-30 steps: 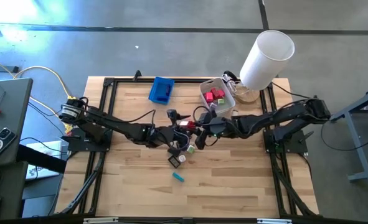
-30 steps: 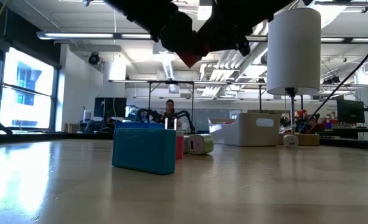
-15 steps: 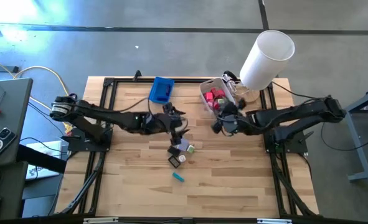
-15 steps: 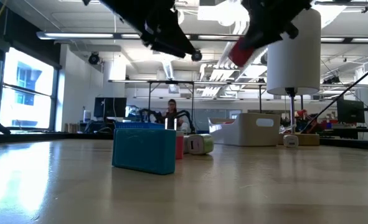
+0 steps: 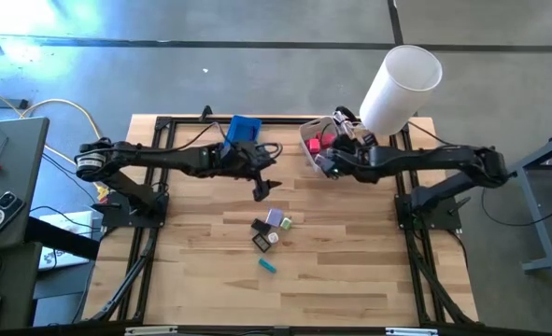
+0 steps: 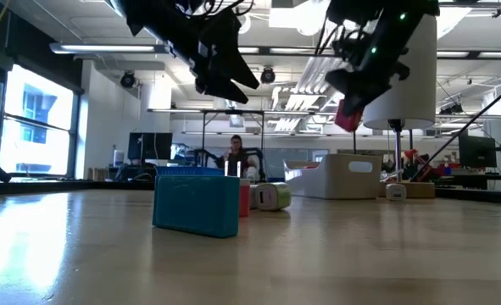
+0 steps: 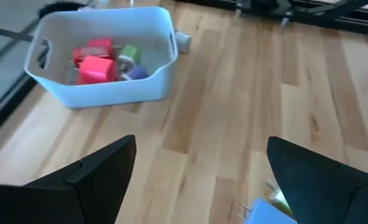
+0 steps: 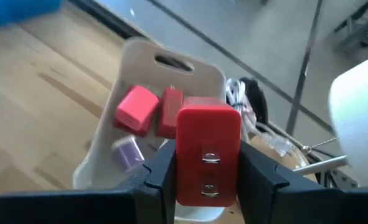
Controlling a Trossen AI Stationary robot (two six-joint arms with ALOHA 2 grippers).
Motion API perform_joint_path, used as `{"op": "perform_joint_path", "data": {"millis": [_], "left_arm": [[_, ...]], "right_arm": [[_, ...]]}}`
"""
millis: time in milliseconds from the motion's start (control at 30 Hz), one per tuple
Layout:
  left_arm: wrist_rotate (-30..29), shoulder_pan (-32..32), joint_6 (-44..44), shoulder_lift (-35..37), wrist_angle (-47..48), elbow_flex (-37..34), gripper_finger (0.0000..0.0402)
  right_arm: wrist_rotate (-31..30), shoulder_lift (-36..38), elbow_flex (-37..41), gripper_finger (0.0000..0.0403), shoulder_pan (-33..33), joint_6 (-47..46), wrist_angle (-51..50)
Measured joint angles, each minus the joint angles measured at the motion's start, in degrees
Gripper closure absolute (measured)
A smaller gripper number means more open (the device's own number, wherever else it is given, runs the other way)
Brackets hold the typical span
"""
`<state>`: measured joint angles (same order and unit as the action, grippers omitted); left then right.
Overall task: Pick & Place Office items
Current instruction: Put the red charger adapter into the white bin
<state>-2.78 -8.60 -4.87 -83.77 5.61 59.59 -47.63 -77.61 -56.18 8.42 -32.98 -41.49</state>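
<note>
— Where was the right tool (image 8: 207,186)?
— Above the near rim of the white bin (image 8: 103,134), clamped on a red block (image 8: 208,152) with two metal prongs on its face. Judged to be the drop step.
— How to do it well?
— Best carried a little farther over the bin's middle, lowered, then released, so as not to bounce off the rim. Bin already partly filled: a pink block (image 8: 136,109), another red piece (image 8: 169,112), a pale purple one (image 8: 128,151).
— And the left tool (image 7: 196,177)?
— Spread wide and empty, hanging over the counter (image 5: 350,271) near the blue tray (image 5: 243,134).
— Other items?
— Left in a small cluster mid-counter: a purple piece (image 5: 275,219), a black one (image 5: 260,242), a teal one (image 5: 268,266) nearest.
— Anything hard to make out?
— Height of the red block over the bin, unclear from above. In the low view, cluster mostly hidden behind a blue box (image 6: 196,204). Small pieces too tiny to name.
</note>
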Motion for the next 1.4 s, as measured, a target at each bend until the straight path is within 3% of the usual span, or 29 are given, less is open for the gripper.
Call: {"op": "perform_joint_path", "data": {"millis": [433, 933, 1400], "left_arm": [[2.2, 0.3, -1.1, 0.0, 0.7, -0.1, 0.0049], [2.2, 3.8, -4.0, -0.1, 4.4, -0.1, 0.0049], [2.1, 7.6, -5.8, 0.0, 4.2, -0.1, 0.0049]], "right_arm": [[-0.3, -12.1, 0.0, 0.0292, 4.7, 6.0, 9.3], [0.4, -17.3, 0.0, 0.0292, 11.2, 10.4, 14.8], [10.0, -17.4, 0.0, 0.0292, 14.7, 10.1, 15.2]]}}
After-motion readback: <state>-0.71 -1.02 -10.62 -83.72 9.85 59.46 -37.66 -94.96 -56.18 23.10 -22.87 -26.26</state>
